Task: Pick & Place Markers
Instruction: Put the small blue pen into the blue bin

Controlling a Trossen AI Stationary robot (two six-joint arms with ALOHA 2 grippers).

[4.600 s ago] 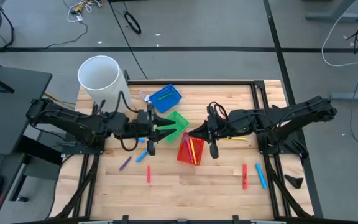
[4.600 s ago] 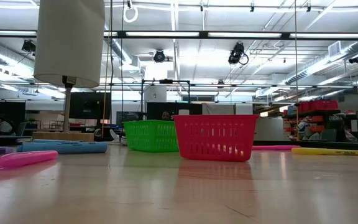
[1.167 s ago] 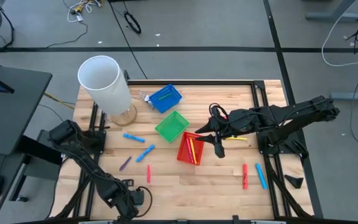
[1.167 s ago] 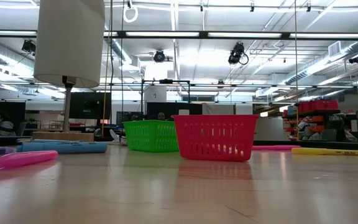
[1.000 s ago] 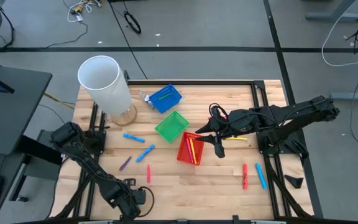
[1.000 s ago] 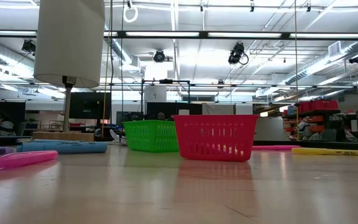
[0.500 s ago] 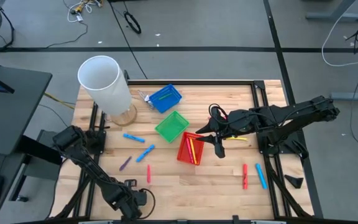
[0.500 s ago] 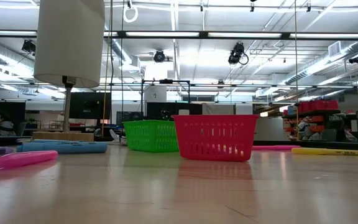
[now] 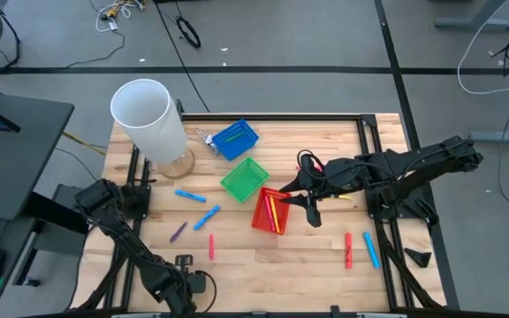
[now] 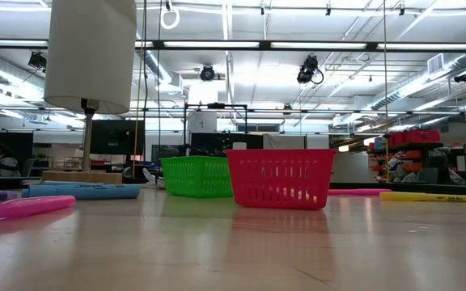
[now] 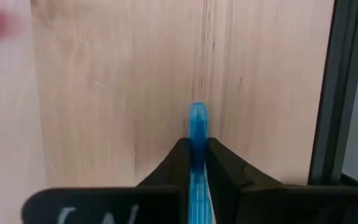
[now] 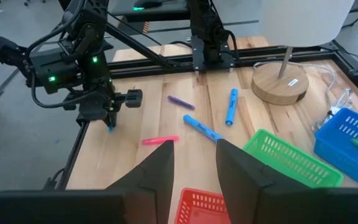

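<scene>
- The left gripper (image 9: 182, 284) sits at the bottom left of the high view, arm folded down to the table's near edge; its fingers (image 11: 174, 163) are clamped on a blue marker (image 11: 197, 134).
- The right gripper (image 9: 300, 200) hovers at centre, beside the red basket (image 9: 270, 212), jaws parted and empty.
- Earlier the left jaws stood partly open; now they are closed. The right arm has not moved.
- Other markers (image 9: 210, 246) lie loose on the wood.
- In the high view the held marker is hidden beneath the gripper.
</scene>
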